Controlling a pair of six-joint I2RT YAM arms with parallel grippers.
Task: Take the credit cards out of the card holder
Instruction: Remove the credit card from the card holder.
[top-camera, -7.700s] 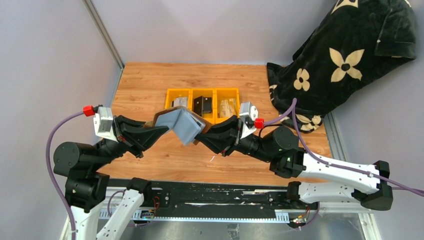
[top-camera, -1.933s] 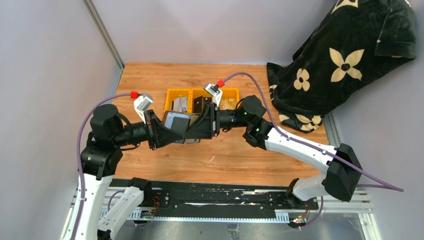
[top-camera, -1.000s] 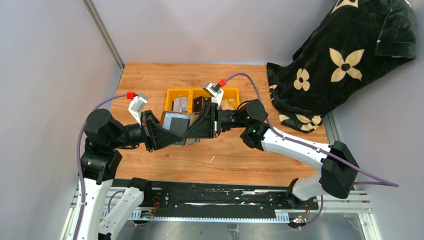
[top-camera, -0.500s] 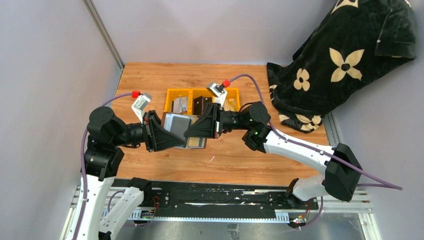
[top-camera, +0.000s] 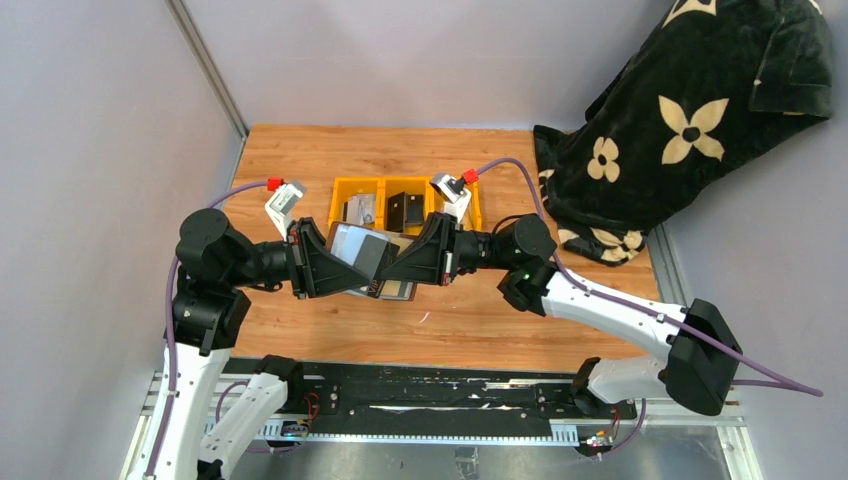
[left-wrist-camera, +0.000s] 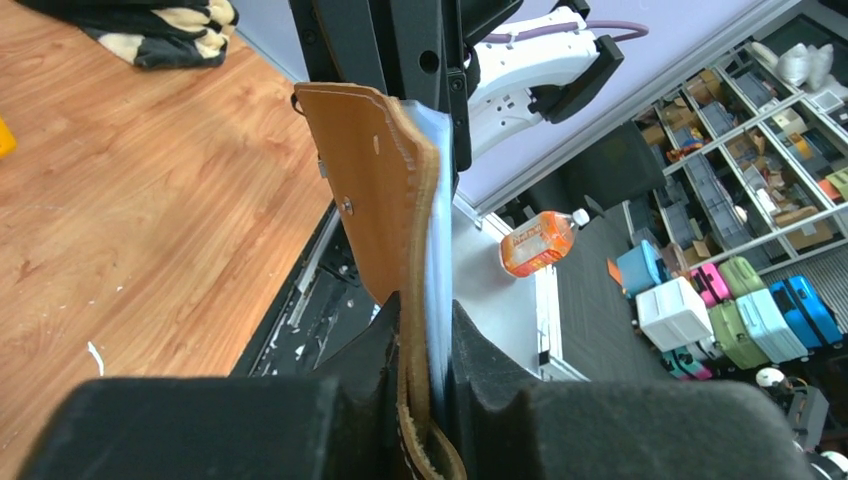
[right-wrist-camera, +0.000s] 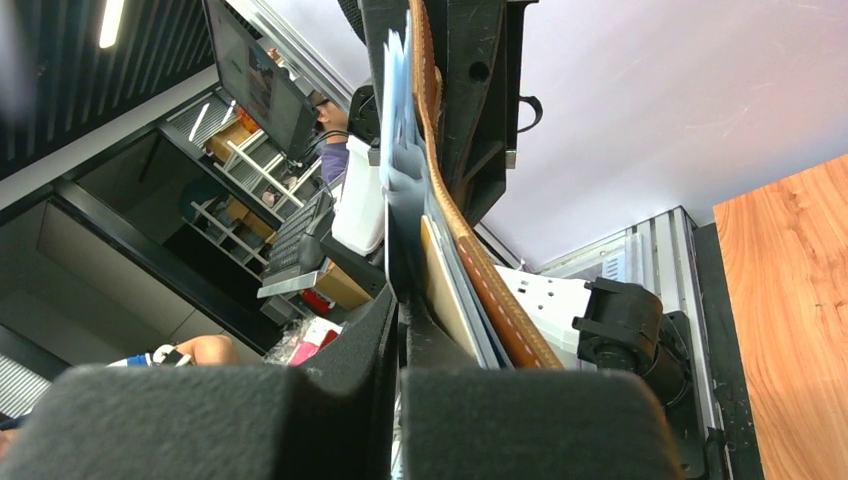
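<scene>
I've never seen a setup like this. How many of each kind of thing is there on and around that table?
arms: 2
card holder: 1
yellow bins: 3
blanket: 1
Total: 7. The small things inside the bins are too unclear to count.

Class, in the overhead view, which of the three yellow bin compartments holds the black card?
The middle compartment holds the black card. The left compartment holds a grey card; the right compartment is mostly hidden behind the right arm.
</scene>
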